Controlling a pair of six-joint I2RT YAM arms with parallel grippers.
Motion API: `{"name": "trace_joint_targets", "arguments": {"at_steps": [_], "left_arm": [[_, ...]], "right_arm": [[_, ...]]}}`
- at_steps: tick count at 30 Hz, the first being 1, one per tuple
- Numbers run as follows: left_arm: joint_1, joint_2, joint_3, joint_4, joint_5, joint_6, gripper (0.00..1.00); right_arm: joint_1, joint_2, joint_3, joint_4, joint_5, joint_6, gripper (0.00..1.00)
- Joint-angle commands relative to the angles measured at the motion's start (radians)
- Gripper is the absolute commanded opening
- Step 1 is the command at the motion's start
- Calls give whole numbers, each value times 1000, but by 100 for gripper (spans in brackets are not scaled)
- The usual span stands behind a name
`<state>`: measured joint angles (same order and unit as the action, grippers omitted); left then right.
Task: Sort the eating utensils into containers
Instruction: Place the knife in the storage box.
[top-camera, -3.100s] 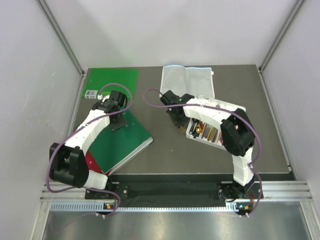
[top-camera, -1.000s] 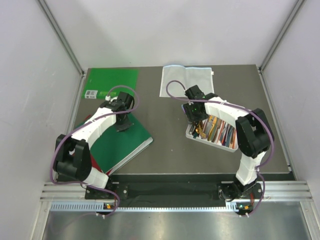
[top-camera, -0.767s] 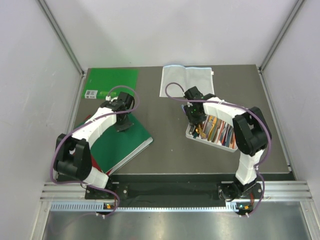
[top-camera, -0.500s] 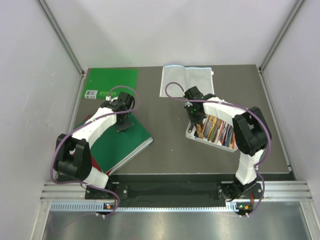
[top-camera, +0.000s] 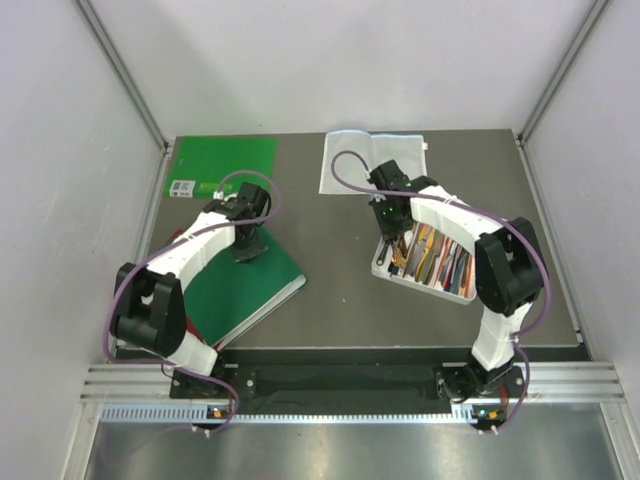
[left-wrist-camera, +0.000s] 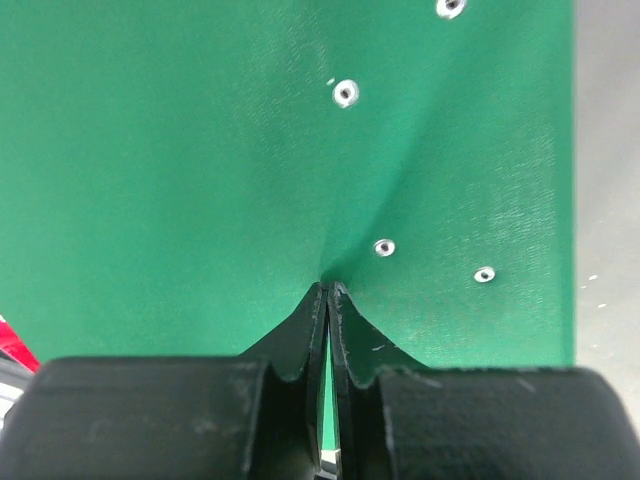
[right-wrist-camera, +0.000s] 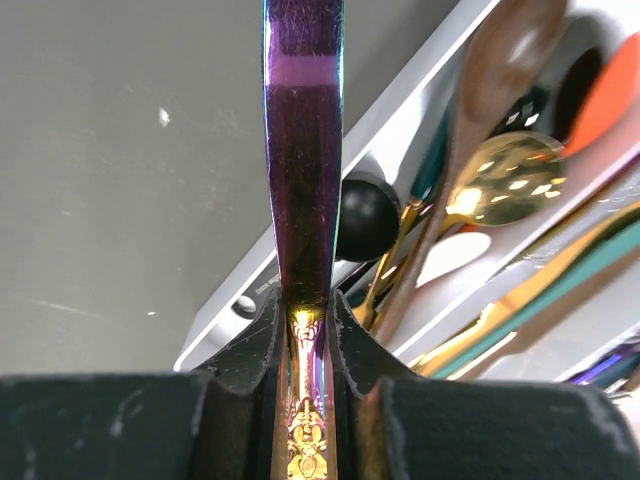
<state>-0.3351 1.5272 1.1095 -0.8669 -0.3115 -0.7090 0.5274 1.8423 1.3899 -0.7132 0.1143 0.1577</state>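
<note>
My right gripper (right-wrist-camera: 303, 300) is shut on an iridescent purple utensil (right-wrist-camera: 303, 150) with a gold ornate handle, which points away from me. It hangs over the left end of the white compartment tray (right-wrist-camera: 395, 140). In the top view the right gripper (top-camera: 393, 232) is above the near-left end of the tray (top-camera: 384, 270). The tray holds several utensils, among them a gold spoon (right-wrist-camera: 505, 185), a brown spoon (right-wrist-camera: 510, 40) and an orange piece (right-wrist-camera: 612, 90). My left gripper (left-wrist-camera: 328, 290) is shut, with its tips pressed on the green book cover (left-wrist-camera: 180, 150), which puckers at the tips.
The left gripper (top-camera: 247, 245) rests on a tilted green book (top-camera: 240, 285) with a red edge (top-camera: 184, 325) beneath it. A second green book (top-camera: 222, 160) lies at the back left. A white mesh pouch (top-camera: 375, 160) lies behind the tray. Grey walls close in on both sides.
My right gripper has closed on the purple utensil above the tray's left end, moving a little to the right and away from me. The left gripper has stayed on the green book.
</note>
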Motion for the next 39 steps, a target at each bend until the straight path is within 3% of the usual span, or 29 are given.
{"name": "trace_joint_targets", "arguments": {"at_steps": [1, 13, 24, 28, 33, 39], "left_arm": [[-8, 19, 53, 16, 14, -17, 8], [-7, 22, 98, -3, 3, -4, 8], [-5, 48, 121, 14, -6, 20, 8], [-7, 45, 118, 9, -18, 26, 8], [-5, 47, 110, 14, -18, 31, 8], [-5, 57, 125, 17, -12, 36, 8]], "right_arm": [[2, -86, 101, -63, 51, 19, 0], [-144, -127, 24, -157, 74, 239, 0], [-168, -45, 69, -248, 93, 399, 0], [-187, -46, 9, -247, 110, 454, 0], [-230, -64, -89, -187, 104, 448, 0], [-250, -32, -80, -169, 121, 390, 0]]}}
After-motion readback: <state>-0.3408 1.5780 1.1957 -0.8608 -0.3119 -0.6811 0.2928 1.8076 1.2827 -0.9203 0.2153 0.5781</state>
